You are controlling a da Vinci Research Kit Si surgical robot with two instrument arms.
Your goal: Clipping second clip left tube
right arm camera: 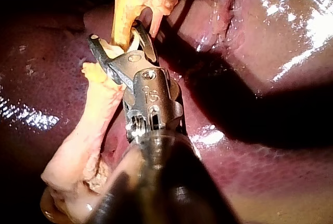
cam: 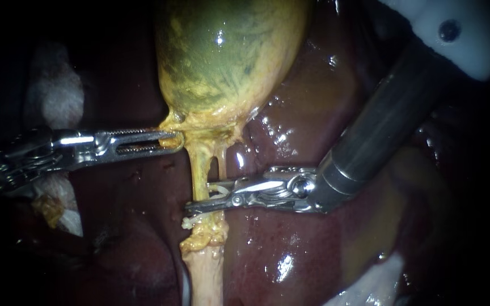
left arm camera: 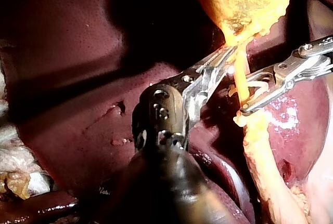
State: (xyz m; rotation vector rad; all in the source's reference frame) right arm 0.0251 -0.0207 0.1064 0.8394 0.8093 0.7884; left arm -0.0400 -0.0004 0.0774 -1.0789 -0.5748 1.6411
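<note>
The yellow-green gallbladder (cam: 228, 51) hangs at the top middle, with two thin tubes running down from its neck. My left instrument (cam: 172, 139) comes in from the left and its jaws are shut on yellow tissue at the gallbladder's neck. My right instrument (cam: 197, 199) comes in from the upper right. Its jaws stand astride the left tube (cam: 199, 167), gripping a white clip (cam: 218, 188) that loops round it. The thinner right tube (cam: 223, 164) runs just beside them. The right wrist view shows the jaws (right arm camera: 117, 34) around the tube (right arm camera: 120, 24) with the clip (right arm camera: 134, 41) inside.
Dark red liver (cam: 290, 130) lies all around and under the tubes. Below the jaws the tube widens into a pale yellow stalk (cam: 205, 266). White gauze lies at the far left (cam: 58, 96) and at the lower right (cam: 370, 286).
</note>
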